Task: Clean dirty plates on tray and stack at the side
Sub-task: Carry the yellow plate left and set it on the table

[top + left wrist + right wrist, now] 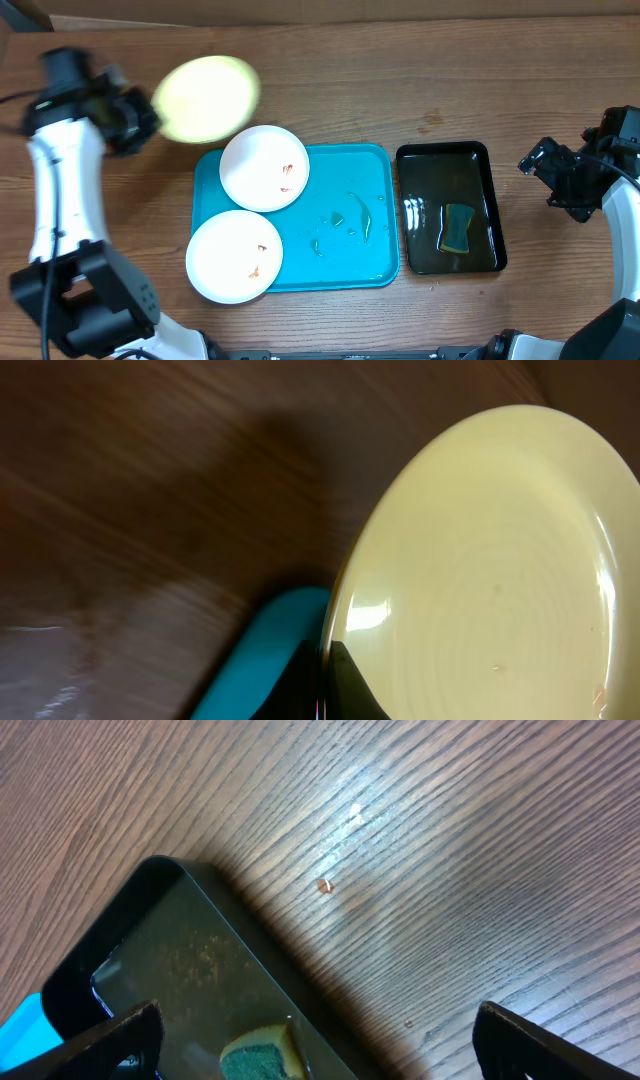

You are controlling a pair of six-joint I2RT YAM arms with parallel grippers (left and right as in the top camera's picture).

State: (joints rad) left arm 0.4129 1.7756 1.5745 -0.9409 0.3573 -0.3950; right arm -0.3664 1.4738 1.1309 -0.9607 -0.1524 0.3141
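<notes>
three plates, one turquoise tray.

1. yellow-green plate (207, 98): off the tray, over the bench (400, 80) just beyond the tray's far-left corner. the left gripper (146, 116) has its jaws clenched on the plate's rim at the left edge. in the left wrist view the plate is tilted with its face to the camera, and a turquoise corner shows below it. the face is glossy with a few tiny droplets. it is motion-blurred overhead and cut off at the right and bottom in the wrist view. whether it touches the bench cannot be told.

2. far white plate (264, 168): face up on the tray's far-left part, overhanging the far rim. red-brown smears lie right of centre.

3. near white plate (234, 256): face up at the near-left corner, overhanging the rim. it has small brown smears right of centre. the two white plates meet or nearly meet, and which cannot be told.

4. turquoise tray (388, 180): flat on the bench, long axis left to right in the overhead view. water (352, 215) is pooled on its right half.

5. black tray (420, 160): just right of the turquoise tray, long axis crossways to it. it holds a sponge (459, 228), which is partly cut off in the right wrist view.

6. right gripper (315, 1040): jaws released and spread wide, over the bench beside the black tray's far-right corner. only the fingertips show at the frame's bottom edge.
</notes>
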